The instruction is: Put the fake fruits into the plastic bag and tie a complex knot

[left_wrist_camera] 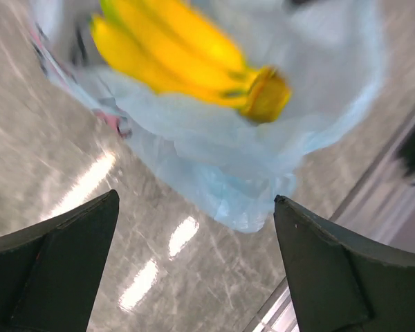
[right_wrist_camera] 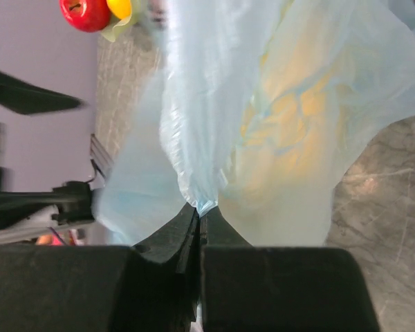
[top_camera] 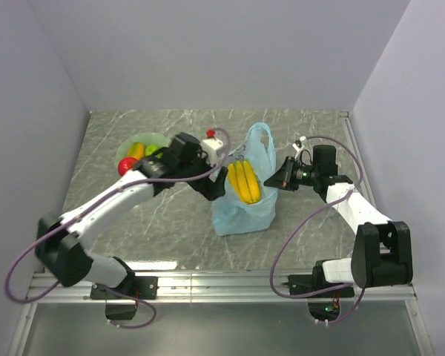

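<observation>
Right end effector (right_wrist_camera: 200,211) grips the bag (top_camera: 241,215) by its rim, jaws fully closed, holding its mouth open mid-worktop. Left end effector (left_wrist_camera: 196,199) gapes empty beside it — bananas (top_camera: 244,182) lie inside, other fruit (top_camera: 126,166) in the far-left dish (top_camera: 163,138).

Light is bright and even, from above. On the table (left_wrist_camera: 214,290), between the fingers (left_wrist_camera: 55,270) of the left gripper (left_wrist_camera: 195,197), lie white glare streaks. The banana bunch (left_wrist_camera: 173,48) ahead of it is blurred. Just ahead of the right gripper (right_wrist_camera: 200,207) the plastic bag (right_wrist_camera: 214,104) looks soft, out of focus
</observation>
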You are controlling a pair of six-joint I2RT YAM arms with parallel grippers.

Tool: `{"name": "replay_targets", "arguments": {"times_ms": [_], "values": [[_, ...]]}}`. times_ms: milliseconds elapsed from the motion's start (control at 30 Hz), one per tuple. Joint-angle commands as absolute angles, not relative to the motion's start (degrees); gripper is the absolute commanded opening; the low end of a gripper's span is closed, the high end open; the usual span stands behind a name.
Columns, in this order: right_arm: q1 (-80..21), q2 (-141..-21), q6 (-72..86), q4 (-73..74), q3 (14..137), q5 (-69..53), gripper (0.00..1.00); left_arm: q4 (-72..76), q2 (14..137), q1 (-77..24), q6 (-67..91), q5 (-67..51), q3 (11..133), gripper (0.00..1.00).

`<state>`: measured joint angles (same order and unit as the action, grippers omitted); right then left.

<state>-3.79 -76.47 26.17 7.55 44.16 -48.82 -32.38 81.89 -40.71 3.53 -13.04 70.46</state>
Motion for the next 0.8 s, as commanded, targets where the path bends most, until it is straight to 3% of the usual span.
{"name": "replay_targets", "arguments": {"times_ms": [0, 433, 767], "values": [[-4.4, -73.8, 21.7, 9.1, 43.9, -47.5, 0.0, -28.0, 74.7, -36.8, 2.5, -21.1, 75.1, 0.99], [-4.5, -72.6, 18.0, 11.6, 44.9, -45.4, 0.0, -38.9, 84.9, -2.1, -7.9, -0.4, 82.4, 0.99], [-4.5, -74.1, 13.2, 16.4, 47.2, -43.9, 0.0, -42.6, 96.1, 1.6, -13.2, 0.7, 87.4, 0.99]]}}
